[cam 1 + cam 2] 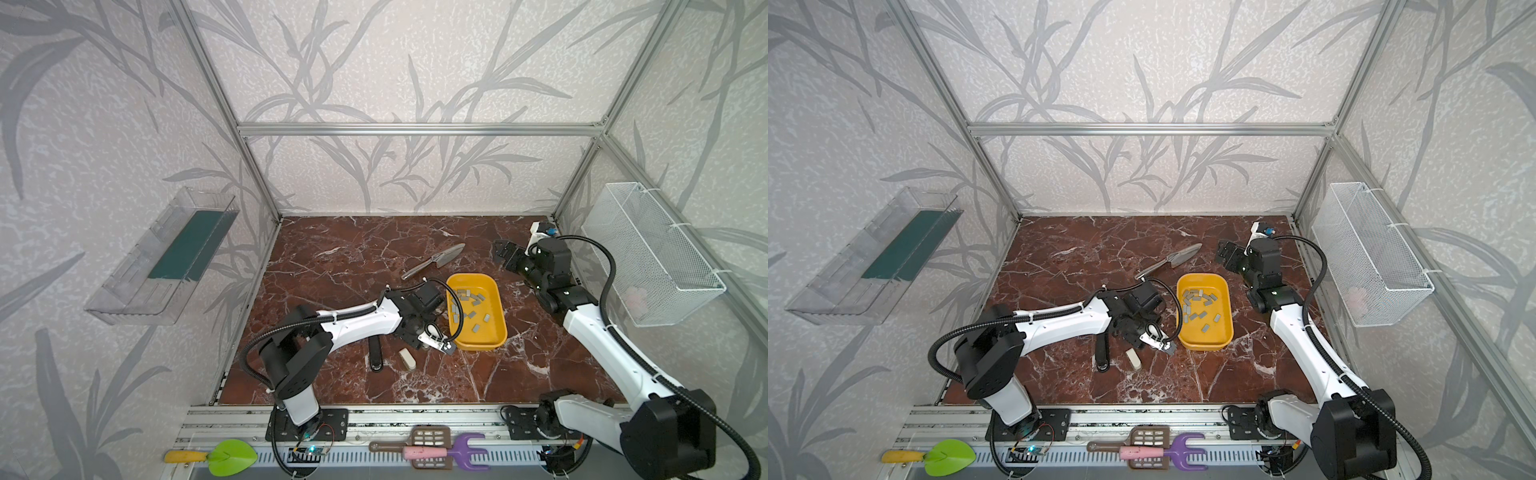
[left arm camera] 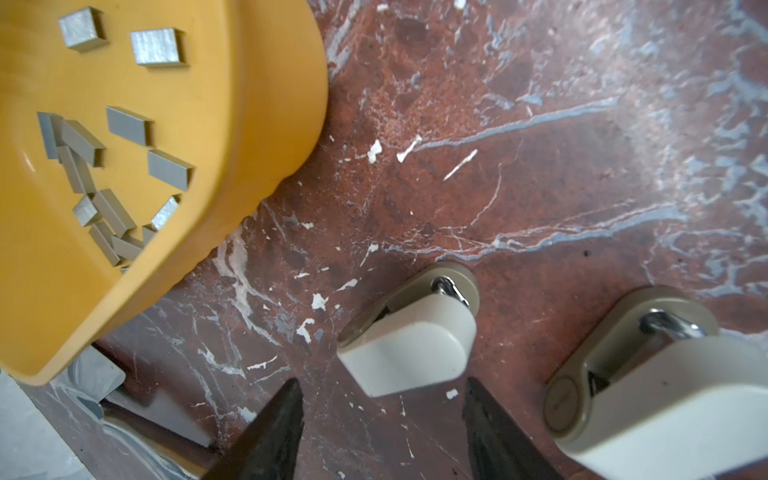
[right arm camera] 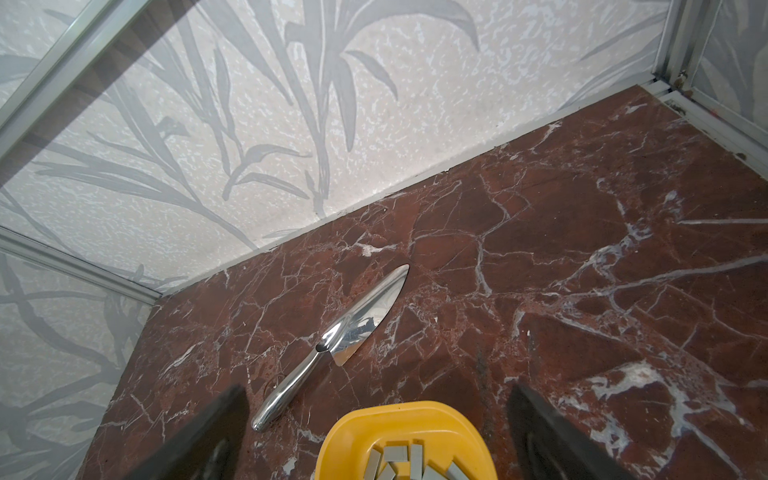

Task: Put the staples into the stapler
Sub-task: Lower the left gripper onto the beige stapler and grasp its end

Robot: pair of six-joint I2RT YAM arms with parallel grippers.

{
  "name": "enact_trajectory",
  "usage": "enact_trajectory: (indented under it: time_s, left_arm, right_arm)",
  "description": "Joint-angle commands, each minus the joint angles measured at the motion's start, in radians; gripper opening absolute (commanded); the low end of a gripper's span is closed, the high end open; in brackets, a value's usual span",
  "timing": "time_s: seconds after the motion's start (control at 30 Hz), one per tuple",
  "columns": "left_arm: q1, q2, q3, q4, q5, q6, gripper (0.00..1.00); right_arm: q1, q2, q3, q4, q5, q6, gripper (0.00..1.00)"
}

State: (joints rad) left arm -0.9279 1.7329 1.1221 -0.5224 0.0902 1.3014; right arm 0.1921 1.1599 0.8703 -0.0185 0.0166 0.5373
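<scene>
Several small grey staples (image 1: pixel 469 297) (image 2: pixel 124 124) (image 3: pixel 399 457) lie loose in a yellow tray (image 1: pixel 478 345) (image 2: pixel 270 104) (image 3: pixel 399 411). In the left wrist view a small beige stapler (image 2: pixel 407 345) lies on the marble just beyond my left gripper (image 2: pixel 382 390). That gripper is open with nothing between its fingers. A second beige stapler (image 2: pixel 665 386) lies beside the first. Both top views show one beige stapler (image 1: pixel 407 359) (image 1: pixel 1133 359) and a long black one (image 1: pixel 376 353) (image 1: pixel 1101 353) under the left wrist (image 1: pixel 415 311). My right gripper (image 1: pixel 505 251) (image 1: pixel 1227 251) (image 3: pixel 380 399) hangs open and empty behind the tray.
A steel knife (image 1: pixel 436 259) (image 3: pixel 345 332) lies behind the tray. A white and grey part of my left arm (image 1: pixel 438 341) sits at the tray's near left corner. A wire basket (image 1: pixel 656 257) hangs on the right wall and a clear shelf (image 1: pixel 166 257) on the left. Plastic toys (image 1: pixel 432 451) lie on the front rail.
</scene>
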Motion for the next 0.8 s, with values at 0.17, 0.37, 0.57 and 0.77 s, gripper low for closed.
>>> enact_trajectory:
  time_s: [0.17, 0.37, 0.57, 0.77]
  left_arm:
    - [-0.029, 0.054, 0.017, 0.015, -0.031, 0.031, 0.56]
    - [-0.032, 0.070, 0.062, -0.055, 0.002, 0.017, 0.38]
    - [-0.038, 0.070, 0.056, -0.056, -0.005, 0.026, 0.38]
    - [-0.045, 0.072, 0.050, -0.051, -0.004, 0.023, 0.49]
  right_arm:
    - [0.020, -0.022, 0.042, -0.011, 0.032, -0.026, 0.97]
    - [0.022, -0.020, 0.045, -0.018, 0.037, -0.027, 0.97]
    - [0.027, -0.023, 0.048, -0.026, 0.054, -0.037, 0.97]
    - [0.034, -0.022, 0.048, -0.028, 0.060, -0.043, 0.97]
